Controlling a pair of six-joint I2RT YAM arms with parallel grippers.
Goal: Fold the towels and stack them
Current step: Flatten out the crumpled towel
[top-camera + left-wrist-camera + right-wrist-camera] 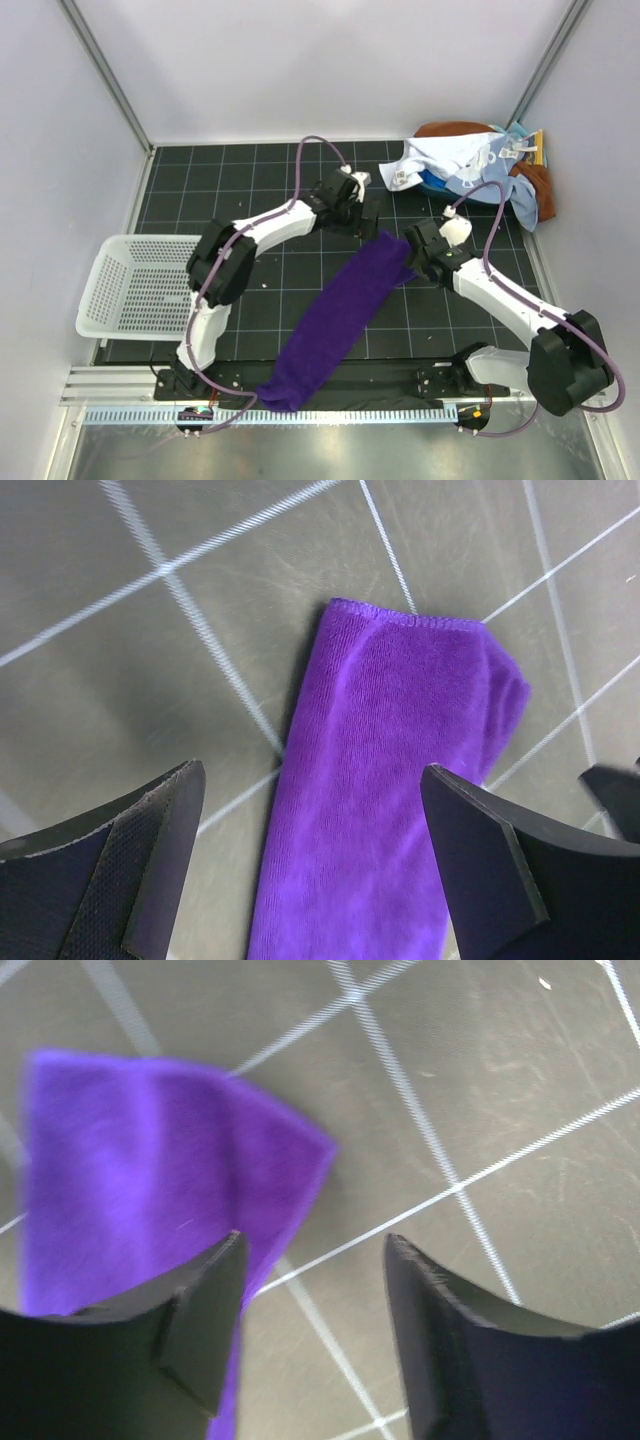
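A dark purple towel [340,315] lies as a long folded strip running diagonally from mid-table to the near edge. My left gripper [368,222] hovers open at the strip's far end. In the left wrist view the towel's hemmed end [390,780] lies flat on the mat between the spread fingers of the left gripper [312,772], apart from them. My right gripper [412,262] is open beside the far right corner. In its wrist view the towel's corner [150,1160] lies ahead of the open right gripper [313,1240]. Other towels [450,160] lie heaped at the back right, white and light blue over rust-brown [530,185].
A white slotted plastic basket [140,285] sits at the left edge of the black gridded mat [250,180]. White walls enclose the table on three sides. A metal rail [300,412] runs along the near edge, and the purple towel's near end hangs over it.
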